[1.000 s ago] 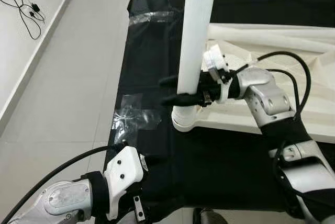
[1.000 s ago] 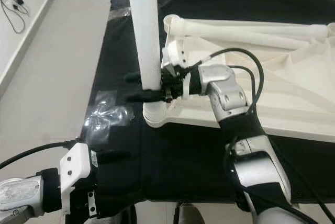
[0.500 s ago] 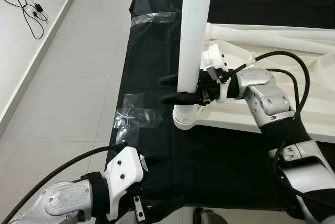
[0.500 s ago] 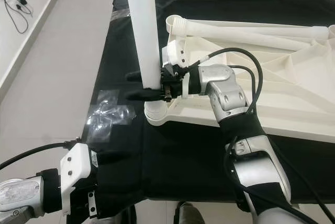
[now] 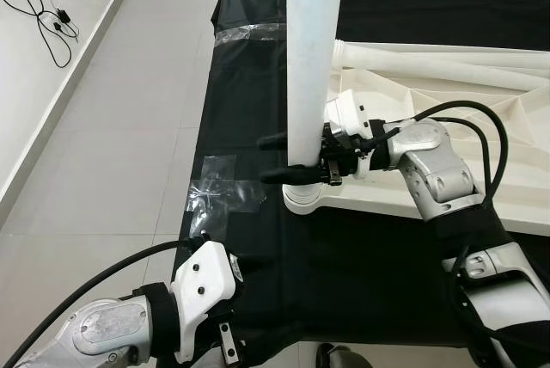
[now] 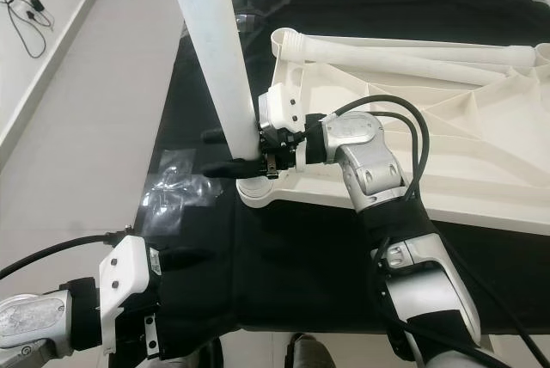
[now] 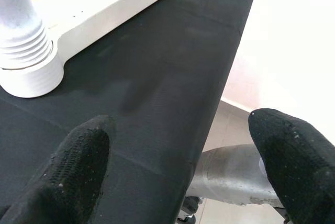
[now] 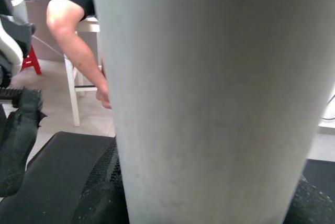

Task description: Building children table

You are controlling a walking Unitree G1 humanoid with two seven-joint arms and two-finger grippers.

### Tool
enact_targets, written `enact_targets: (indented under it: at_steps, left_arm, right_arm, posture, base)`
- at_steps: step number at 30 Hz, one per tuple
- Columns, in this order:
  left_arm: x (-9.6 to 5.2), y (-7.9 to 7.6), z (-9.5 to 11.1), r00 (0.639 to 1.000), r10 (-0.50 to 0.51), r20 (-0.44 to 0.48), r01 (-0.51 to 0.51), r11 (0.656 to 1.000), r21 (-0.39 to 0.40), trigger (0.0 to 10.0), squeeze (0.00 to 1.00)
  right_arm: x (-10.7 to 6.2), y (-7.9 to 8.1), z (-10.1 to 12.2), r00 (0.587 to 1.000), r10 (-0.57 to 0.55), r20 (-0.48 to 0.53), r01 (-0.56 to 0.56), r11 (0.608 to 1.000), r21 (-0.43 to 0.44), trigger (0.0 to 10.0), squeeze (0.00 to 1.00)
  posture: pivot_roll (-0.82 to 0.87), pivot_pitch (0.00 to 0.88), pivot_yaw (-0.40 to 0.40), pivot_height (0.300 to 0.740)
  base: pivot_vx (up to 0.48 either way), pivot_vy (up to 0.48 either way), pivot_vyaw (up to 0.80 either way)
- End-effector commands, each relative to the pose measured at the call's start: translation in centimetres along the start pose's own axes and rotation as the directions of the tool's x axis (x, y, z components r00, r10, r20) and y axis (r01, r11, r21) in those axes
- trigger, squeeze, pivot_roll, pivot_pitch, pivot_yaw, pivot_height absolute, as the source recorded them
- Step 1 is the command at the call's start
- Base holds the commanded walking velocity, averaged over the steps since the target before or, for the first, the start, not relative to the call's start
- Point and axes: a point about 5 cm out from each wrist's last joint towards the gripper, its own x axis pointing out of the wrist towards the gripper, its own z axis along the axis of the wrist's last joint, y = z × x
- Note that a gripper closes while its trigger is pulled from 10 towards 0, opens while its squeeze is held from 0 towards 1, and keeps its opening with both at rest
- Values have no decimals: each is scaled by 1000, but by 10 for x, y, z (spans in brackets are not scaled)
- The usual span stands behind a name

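The right hand is clenched around the tall white plastic table leg, which stands upright in the corner socket of the white plastic tabletop lying on the black-covered counter. Its arm reaches sideways, level. The left hand hovers released over the counter's near edge.

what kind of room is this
Probably a tiled indoor workroom or home room used for assembly: a black-covered work surface holding a white plastic tabletop, pale floor tiles, and loose black cables by the wall.
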Motion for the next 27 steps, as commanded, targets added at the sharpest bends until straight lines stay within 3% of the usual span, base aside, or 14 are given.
enact_targets:
  at_steps: [1,11,20,21,22,24,25,26,27]
  left_arm:
    - [0,-4,-3,1000,-15,-13,14,1000,-14,10000,0]
    - [1,-4,-3,1000,-15,-13,14,1000,-13,10000,0]
    - [1,-4,-4,1000,-15,-13,15,1000,-12,10000,0]
    - [1,-4,-4,1000,-14,-13,14,1000,-12,10000,0]
    - [1,-4,-4,1000,-14,-13,14,1000,-12,10000,0]
    - [1,-4,-5,1000,-14,-14,13,1000,-11,10000,0]
    - [1,-4,-5,1000,-14,-14,13,1000,-11,10000,0]
    - [1,-4,-5,1000,-14,-15,14,1000,-12,10000,0]
    - [1,-4,-5,1000,-14,-15,14,1000,-12,10000,0]
  right_arm:
    - [4,13,-40,995,10,-96,9,981,192,10000,0]
    - [-2,10,-48,984,-135,-113,158,958,238,10000,0]
    - [-11,23,-60,941,-288,-179,328,906,268,10000,0]
    - [-12,31,-65,904,-366,-221,417,868,270,10000,0]
    - [-12,31,-65,904,-366,-221,417,868,270,10000,0]
    - [-9,39,-70,850,-458,-262,523,797,303,10000,0]
    - [-9,39,-70,850,-458,-262,523,797,303,10000,0]
    - [-2,43,-76,690,-648,-324,723,646,246,10000,0]
    - [-2,43,-76,690,-648,-324,723,646,246,10000,0]
  posture:
    - [99,263,29,740]
    - [94,265,28,740]
    - [83,258,21,740]
    - [81,257,18,740]
    - [81,257,18,740]
    - [79,252,10,740]
    - [79,252,10,740]
    - [68,249,5,740]
    - [68,249,5,740]
  base:
    - [0,0,0]
    - [0,0,0]
    - [0,0,0]
    - [0,0,0]
    - [0,0,0]
    - [0,0,0]
    - [0,0,0]
    - [0,0,0]
    - [0,0,0]
